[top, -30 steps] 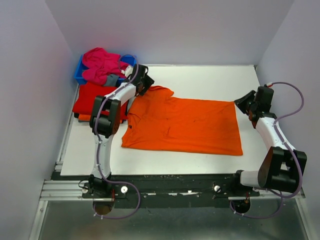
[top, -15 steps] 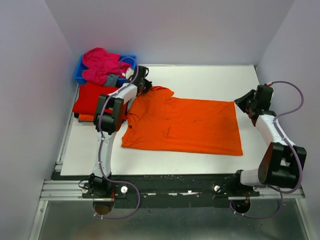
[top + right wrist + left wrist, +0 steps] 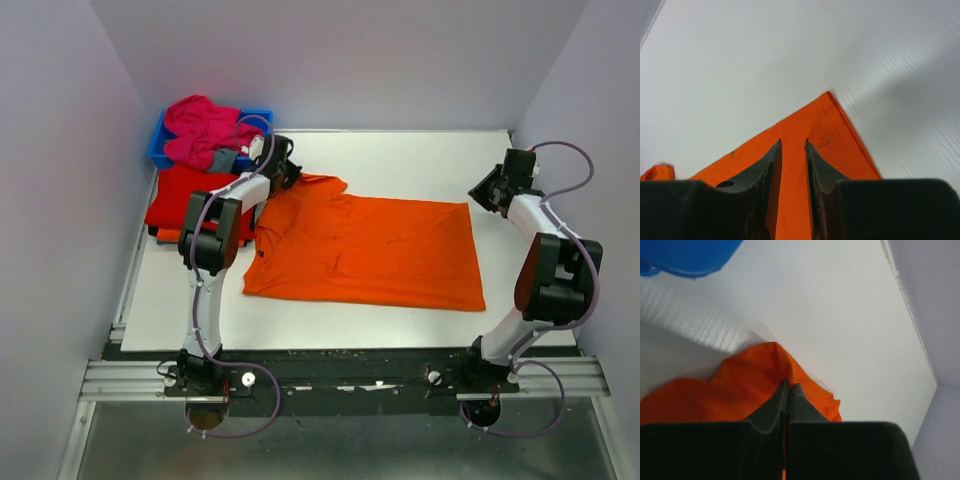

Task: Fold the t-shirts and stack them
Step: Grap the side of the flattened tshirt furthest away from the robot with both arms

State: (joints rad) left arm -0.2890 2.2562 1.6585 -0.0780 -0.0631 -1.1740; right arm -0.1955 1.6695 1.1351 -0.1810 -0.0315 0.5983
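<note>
The orange shirt lies flat in the middle of the table. My left gripper is closed, pinching the far sleeve towards the left edge. My right gripper hangs slightly parted over the far hem corner; I'd close it there, then lift both evenly

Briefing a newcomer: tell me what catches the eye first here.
An orange t-shirt lies spread across the table's middle. The left gripper is shut on its far-left sleeve, the right gripper hovers open over its far-right corner. A magenta-pink heap fills the blue bin, far left.
</note>
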